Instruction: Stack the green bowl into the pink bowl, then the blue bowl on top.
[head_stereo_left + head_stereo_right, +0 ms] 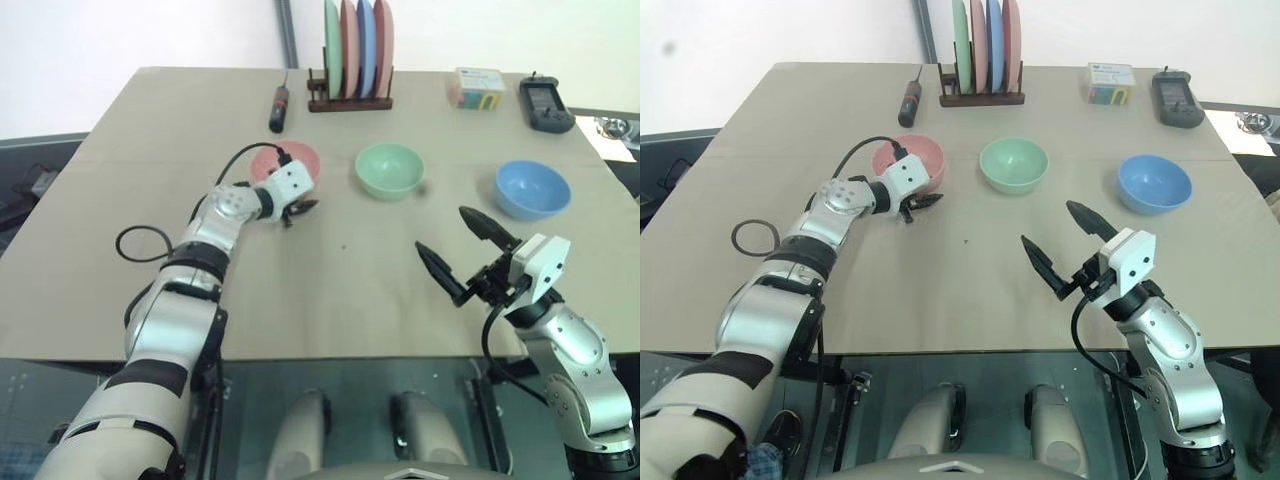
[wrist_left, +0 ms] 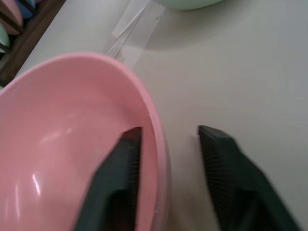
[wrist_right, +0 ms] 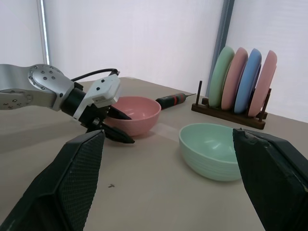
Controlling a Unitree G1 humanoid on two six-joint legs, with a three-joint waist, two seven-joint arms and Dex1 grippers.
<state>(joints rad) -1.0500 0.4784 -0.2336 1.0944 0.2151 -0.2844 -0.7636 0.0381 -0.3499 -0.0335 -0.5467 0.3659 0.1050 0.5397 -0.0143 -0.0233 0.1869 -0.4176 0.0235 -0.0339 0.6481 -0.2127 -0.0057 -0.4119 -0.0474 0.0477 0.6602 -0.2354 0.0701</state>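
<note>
The pink bowl is straddled at its rim by the left gripper, while the right gripper hangs wide and empty, so the green bowl likely must be fetched next.

left claw at pink bowl rim | right claw spread, empty | green bowl, blue bowl apart

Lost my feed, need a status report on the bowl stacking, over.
Left gripper fingers straddling pink bowl rim, one inside, one outside. Right gripper open, empty. Green bowl, blue bowl unstacked, apart. Nothing blocking.
</note>
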